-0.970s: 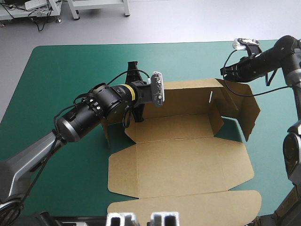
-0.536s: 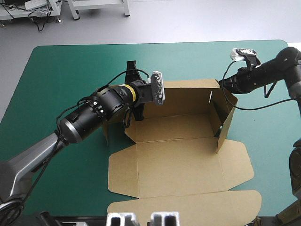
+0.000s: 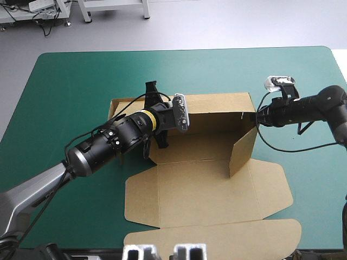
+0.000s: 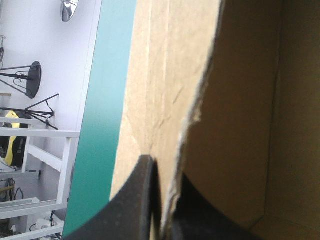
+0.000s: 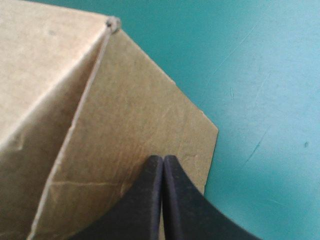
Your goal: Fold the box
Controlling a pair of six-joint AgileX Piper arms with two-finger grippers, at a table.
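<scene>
**1. Work surface.** The counter, under its teal-green cover (image 3: 70, 81), carries the brown box (image 3: 206, 189) near its middle, slightly toward the right. The base and lid panels lie flat toward the near edge. The back wall (image 3: 217, 108) stands upright along the far side.

**2. Left side.** The left arm (image 3: 114, 138) reaches across the left end of the box. The left jaws pinch the board. In the left wrist view one jaw lies on the outer face of a raised wall and the other on its inner face, with the rough cut edge between them. A left end panel (image 3: 122, 105) now shows beyond the arm, in line with the back wall. Just before, the arm covered it.

**3. Right side.** The right end flap (image 3: 242, 154) has changed most. Earlier it splayed outward over the cover. It now stands swung inward across the right end of the base, hinged at the back wall's right corner. The right arm (image 3: 309, 105) has followed it in. The right jaws are pressed together into one point and grip nothing, with the tip against the flap's outer face near that corner.

**4. Status.** The right end wall appears raised but not tucked. The front wall remains flat, so the tray is probably about half formed.
</scene>
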